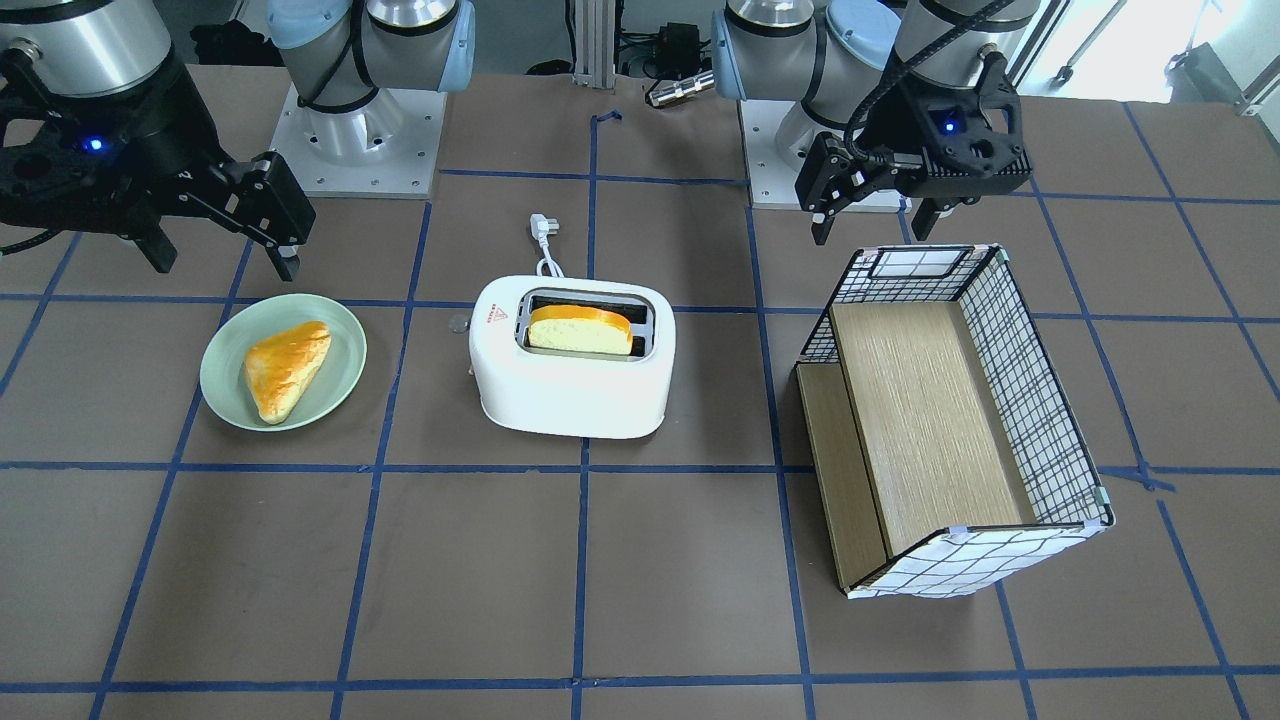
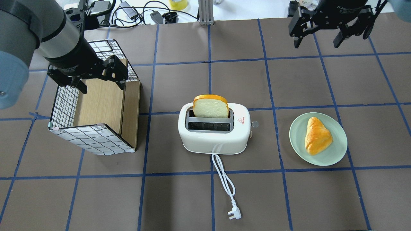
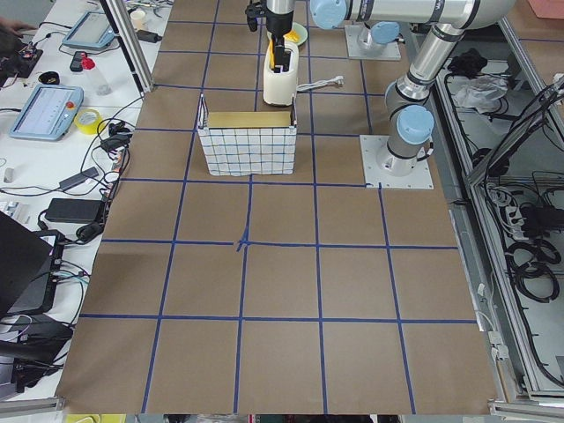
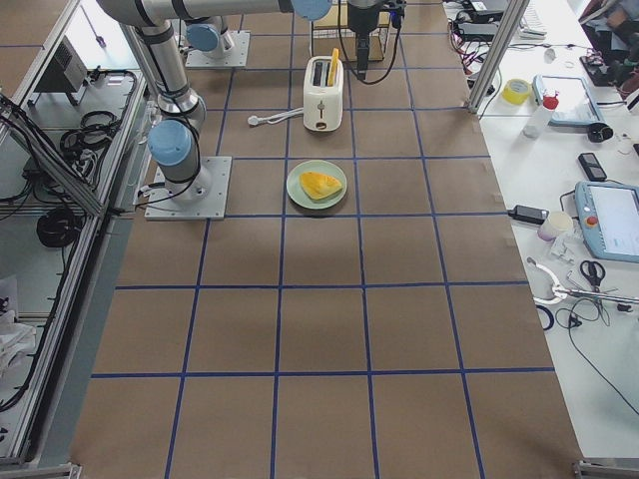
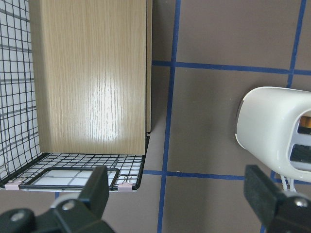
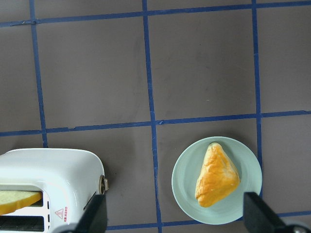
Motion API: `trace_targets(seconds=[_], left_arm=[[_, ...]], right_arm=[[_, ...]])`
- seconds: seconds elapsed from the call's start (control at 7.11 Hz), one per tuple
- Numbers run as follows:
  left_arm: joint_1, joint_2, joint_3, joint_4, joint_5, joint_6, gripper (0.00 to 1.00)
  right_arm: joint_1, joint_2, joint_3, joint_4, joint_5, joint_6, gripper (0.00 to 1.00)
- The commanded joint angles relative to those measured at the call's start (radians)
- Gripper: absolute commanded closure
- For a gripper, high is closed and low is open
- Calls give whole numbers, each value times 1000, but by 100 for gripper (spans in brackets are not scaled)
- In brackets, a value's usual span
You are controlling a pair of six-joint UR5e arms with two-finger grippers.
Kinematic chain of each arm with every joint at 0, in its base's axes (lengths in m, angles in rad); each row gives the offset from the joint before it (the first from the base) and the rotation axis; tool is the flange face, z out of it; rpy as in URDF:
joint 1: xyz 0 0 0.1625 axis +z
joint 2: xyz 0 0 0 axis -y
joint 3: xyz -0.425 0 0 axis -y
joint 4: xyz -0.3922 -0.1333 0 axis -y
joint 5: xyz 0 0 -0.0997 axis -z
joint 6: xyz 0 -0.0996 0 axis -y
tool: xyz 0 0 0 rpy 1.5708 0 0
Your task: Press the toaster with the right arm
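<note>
**Item:** toaster [image 2: 213, 133], white, table centre, slots up; bread slice [image 2: 211, 106] standing in far slot. Lever [image 2: 254, 124] on end facing robot's right.
**R gripper** [image 2: 315, 43]: jaws wide apart, empty, hovering over far side of table, well apart from toaster, to its right.
**Label:** red triangle sticker [image 2: 240, 121] on top by lever end; print under it too small to read.
**Nearby:** green plate [image 2: 337, 154] w/ pastry [image 2: 317, 136] near lever end, not touching. Cord [image 2: 221, 176] + plug [image 2: 233, 214] trail twd robot. Wire basket [image 2: 90, 139] at left; L gripper [image 2: 101, 83] above it, jaws spread, empty.
</note>
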Motion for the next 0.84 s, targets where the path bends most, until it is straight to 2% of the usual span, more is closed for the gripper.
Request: trace_targets(seconds=[0.0, 0.14, 0.28, 0.42, 0.56, 0.7], left_arm=[[0, 0, 0, 0, 1, 0, 0], [0, 0, 0, 0, 1, 0, 0], [0, 0, 0, 0, 1, 0, 0], [0, 0, 0, 0, 1, 0, 0], [0, 0, 0, 0, 1, 0, 0], [0, 0, 0, 0, 1, 0, 0]], right_arm=[[0, 4, 0, 2, 0, 2, 0], [2, 5, 0, 0, 2, 2, 0], [2, 8, 3, 6, 41, 2, 10], [2, 7, 15, 67, 85, 2, 60], [0, 10, 28, 140, 189, 2, 100], [-6, 10, 52, 150, 274, 0, 100]])
